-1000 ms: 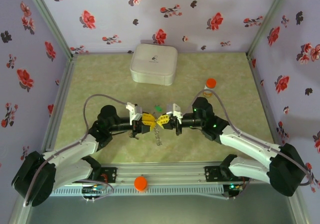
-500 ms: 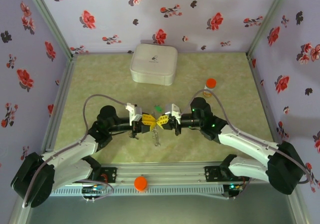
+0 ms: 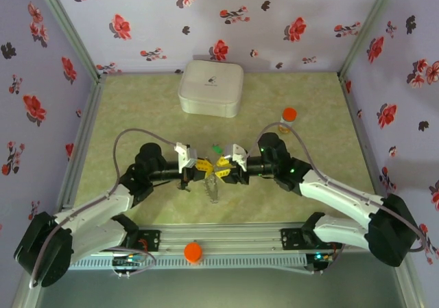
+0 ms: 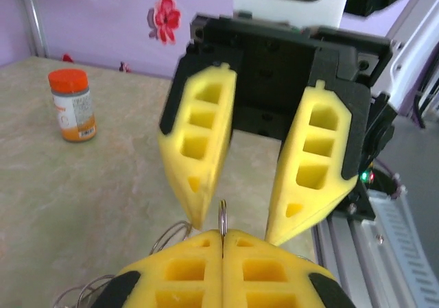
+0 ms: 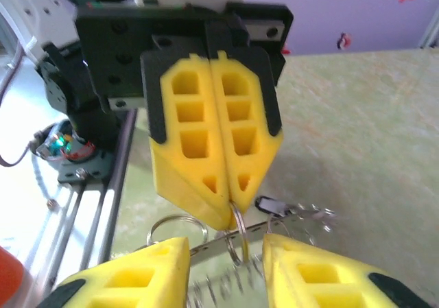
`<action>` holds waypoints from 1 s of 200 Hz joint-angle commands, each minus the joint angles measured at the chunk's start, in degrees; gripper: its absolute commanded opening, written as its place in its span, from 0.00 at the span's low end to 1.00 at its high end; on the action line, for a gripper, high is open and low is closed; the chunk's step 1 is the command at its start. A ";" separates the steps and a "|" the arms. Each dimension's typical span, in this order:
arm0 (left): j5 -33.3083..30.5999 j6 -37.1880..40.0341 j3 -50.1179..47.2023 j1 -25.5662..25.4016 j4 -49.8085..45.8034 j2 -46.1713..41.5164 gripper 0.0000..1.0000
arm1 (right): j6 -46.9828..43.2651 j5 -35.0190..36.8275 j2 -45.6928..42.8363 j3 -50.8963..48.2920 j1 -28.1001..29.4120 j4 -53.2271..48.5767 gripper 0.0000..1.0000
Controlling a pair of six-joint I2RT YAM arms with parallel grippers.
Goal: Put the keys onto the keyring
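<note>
Top view, bottom centre: an orange round object (image 3: 193,252) sits on the rail (image 3: 240,242) between the arm bases. Just above it, at mid-frame, the left gripper (image 3: 204,165) and right gripper (image 3: 222,164) meet tip to tip over the table (image 3: 137,109).

Left gripper: fingers pressed together, clamped on the thin metal keyring (image 5: 237,231). More grey loops hang below the grip.

Right gripper: fingers parted with a clear gap, gripping nothing; the ring shows in that gap.

Right wrist view, lower right of centre: the dark key (image 5: 272,204) sits just right of the ring. Whether it is threaded on cannot be told.

The green tab (image 3: 217,148) lies on the table just beyond the grippers, apart from the ring. Further off, right of centre, stands an orange-capped bottle (image 3: 288,119). Farthest, upper centre, a white rounded-square case (image 3: 210,87) rests at the table's far edge.
</note>
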 commanded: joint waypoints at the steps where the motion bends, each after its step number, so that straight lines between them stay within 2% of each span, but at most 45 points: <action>1: -2.56 10.77 6.31 -1.30 -13.52 -3.01 0.00 | -9.54 8.04 -0.96 4.03 0.41 -14.00 0.36; 23: -4.37 16.83 10.93 -2.39 -23.37 -2.84 0.00 | -12.65 9.75 -0.62 5.66 0.54 -18.82 0.35; 44: -5.51 20.00 14.03 -3.52 -28.71 -2.26 0.00 | -11.07 7.16 -0.91 4.79 0.65 -14.51 0.30; 64: -7.61 23.95 17.05 -4.83 -34.53 -1.32 0.00 | -8.89 6.19 -1.67 3.39 0.73 -9.54 0.30; 94: -9.62 28.56 20.97 -6.08 -42.13 0.51 0.00 | -9.85 3.18 -1.93 3.53 0.98 -10.88 0.30; 151: -10.17 29.71 22.82 -6.89 -42.76 1.44 0.00 | -15.13 2.57 -2.96 5.39 1.38 -19.94 0.29; 200: -10.09 29.59 22.69 -7.30 -42.62 1.78 0.00 | -11.65 0.09 -2.72 4.61 2.78 -11.99 0.27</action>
